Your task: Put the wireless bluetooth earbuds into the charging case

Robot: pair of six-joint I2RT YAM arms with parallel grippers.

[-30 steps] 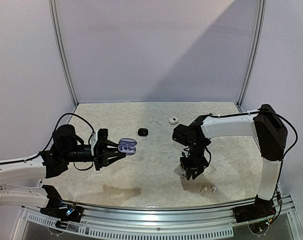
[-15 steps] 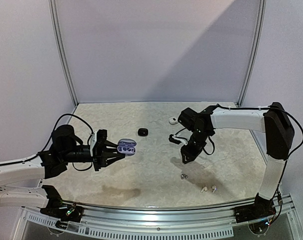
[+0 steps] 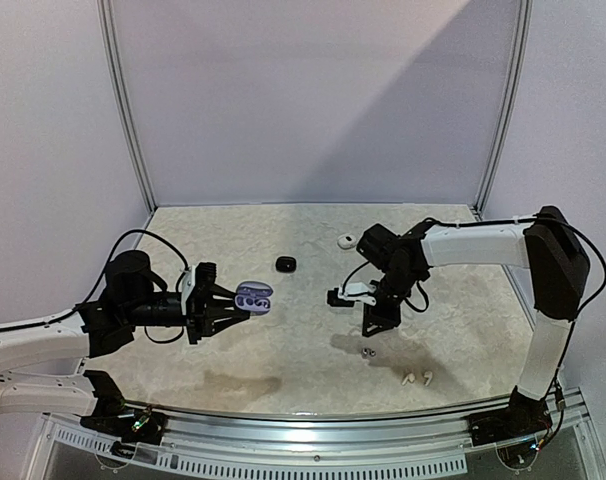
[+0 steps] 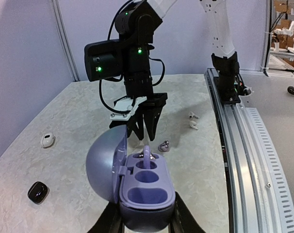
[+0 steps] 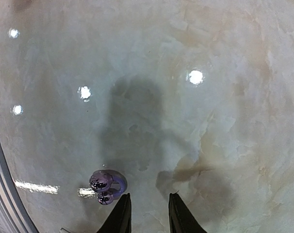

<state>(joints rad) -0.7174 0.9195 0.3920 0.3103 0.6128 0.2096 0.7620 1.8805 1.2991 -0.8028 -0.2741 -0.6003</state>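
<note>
1. Two arms split the job in the overhead view. The left gripper [image 3: 226,305] is clamped on a lilac, rounded plastic charging case [image 3: 254,295]. It holds the case off the marbled table [image 3: 283,340], lid open toward the other arm, presumably as a steady target. The right gripper [image 3: 376,322] points down near a dark purplish earbud [image 3: 366,352]. Two white stemmed earbuds [image 3: 416,378] lie nearer the front edge. A small black case [image 3: 285,263] and a small white case [image 3: 347,240] sit well apart.
2. From the left wrist, the charging case [image 4: 147,191] sits between the jaws, sockets up. A glossy earbud [image 4: 146,155] seems seated in the far socket, and the nearer one is empty.
3. From the right wrist, the jaws stand slightly apart, holding nothing. The dark purplish earbud [image 5: 107,183] lies on the table just beside one fingertip [image 5: 122,213], so it is likely the next pick.
</note>
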